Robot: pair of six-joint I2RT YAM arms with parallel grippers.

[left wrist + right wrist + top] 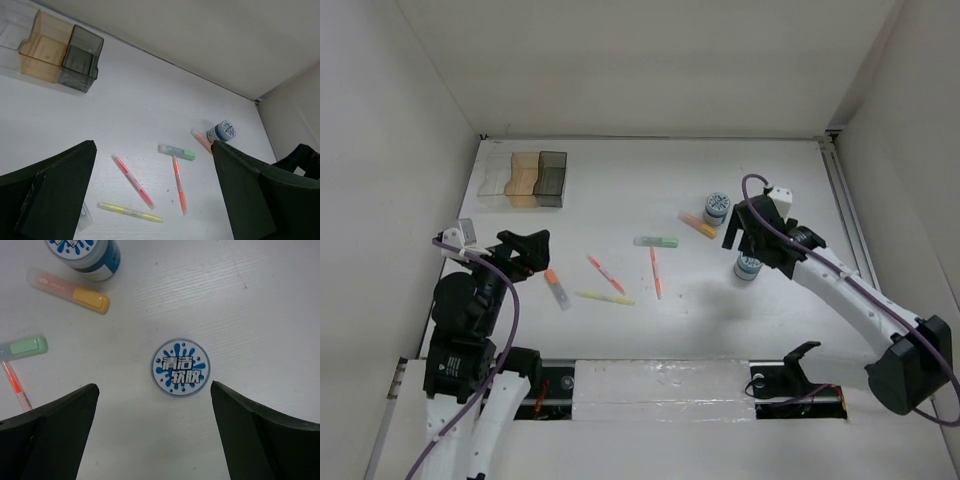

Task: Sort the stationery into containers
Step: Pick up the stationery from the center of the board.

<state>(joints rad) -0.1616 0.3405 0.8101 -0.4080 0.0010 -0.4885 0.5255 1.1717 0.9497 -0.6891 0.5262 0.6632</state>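
Two hands are released, their fingers spread wide and nothing held between them. The right hand (153,386) hangs directly above one blue-and-white roll (181,367), which stands on its end on the bench (260,300). I judge it is placed so because this roll has just been set down. The left hand (153,144) hovers at the left side and looks over the scattered pens (134,187), probably to take those in its turn. The three containers (525,180), clear, amber and dark grey, stand joined in a row at the far left corner, well apart from all the stationery. By my judgement the sorting of the pens is not yet begun.

The right wrist view shows the printed top of the roll, and that neither finger touches it. It shows also the second roll (85,255) just beside an orange-capped marker (70,290). The left wrist view looks into the amber and grey bins, and they seem empty. The top view shows a short orange marker (556,288) near the left hand, which that hand's own finger does not hide.
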